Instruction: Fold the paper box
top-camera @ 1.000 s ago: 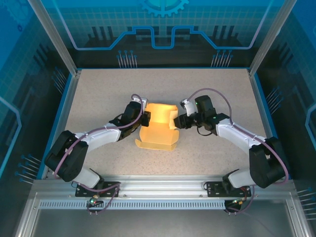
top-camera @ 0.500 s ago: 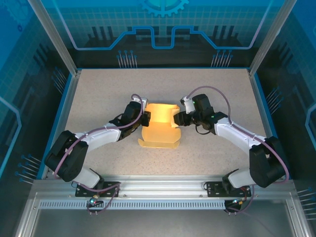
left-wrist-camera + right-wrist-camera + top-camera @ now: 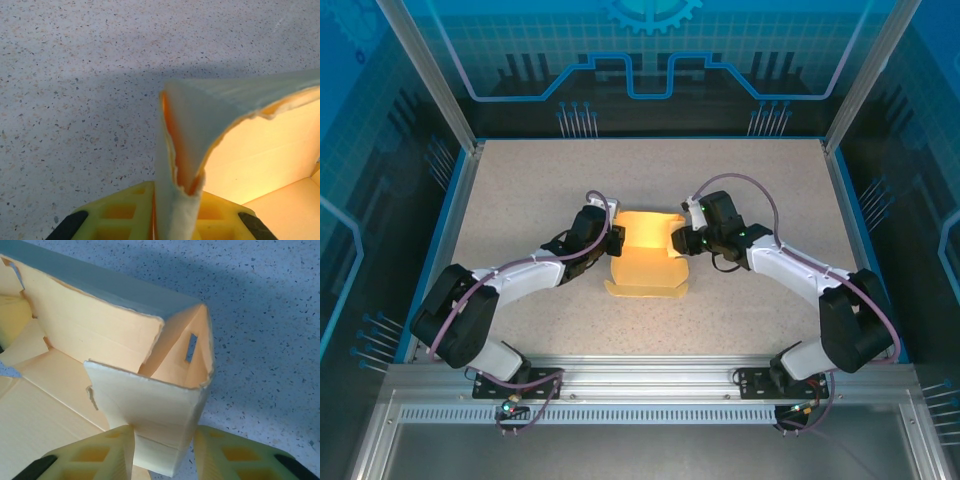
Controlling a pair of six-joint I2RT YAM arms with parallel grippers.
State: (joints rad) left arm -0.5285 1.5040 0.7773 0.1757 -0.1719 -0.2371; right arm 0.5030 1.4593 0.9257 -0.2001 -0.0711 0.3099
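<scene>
Speckled grey table [image 3: 520,190] inside a blue-lit, clear-walled enclosure, with an aluminium rail along the near edge. The paper box [image 3: 645,255] sat mid-table between your two arms, half formed: far wall and both end walls up, near panel lying flat toward the bases.

Your left gripper [image 3: 613,243] was clamped on the box's left end. Its wrist camera showed the fingers [image 3: 115,220] pinching a doubled fold of card at the corner. Your right gripper [image 3: 680,243] was at the right end. There a folded-over wall flap [image 3: 145,410] stood between the fingers [image 3: 90,460], and both seemed to press on it, so I judged it closed on the card.

Step in hand, by my reading: raising and doubling over the end walls. A slot [image 3: 191,347] was cut in the right end wall. The next move likely called for you to tuck the flap down inside while the other arm braced the opposite end, lightly enough not to crush the thin card.

Hard to make out:
- The gripped card ran out of frame at the bottom of both wrist views.
- The flap hid the box floor beneath it.
- From above, the near panel's creases were too small to read.
</scene>
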